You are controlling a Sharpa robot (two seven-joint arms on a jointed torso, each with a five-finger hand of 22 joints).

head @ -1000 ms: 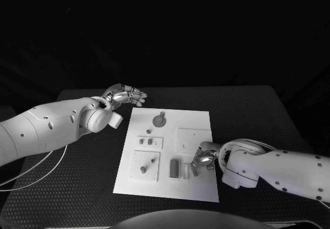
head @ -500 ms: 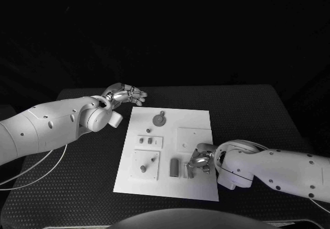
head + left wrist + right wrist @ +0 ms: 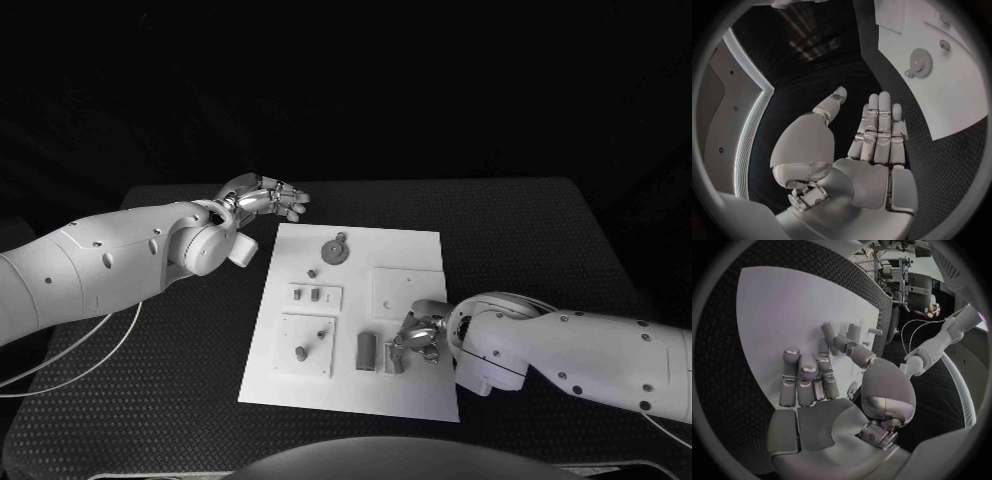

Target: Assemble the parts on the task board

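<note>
the right robot hand hovers over the task board, fingers over the upright parts near its front edge. whether it grips one cannot be told; the thumb appears to touch a part. judged step: seating or picking a part in that fixture. next move calls for a fine, aligned pinch. the left robot hand hovers open, holding nothing, off the board's far left corner above the desk. a gear and small pegs lie clear of the work.

The silver left hand hovers with straight, empty fingers over the black textured tabletop, beside the white task board bearing a grey toothed gear.
</note>
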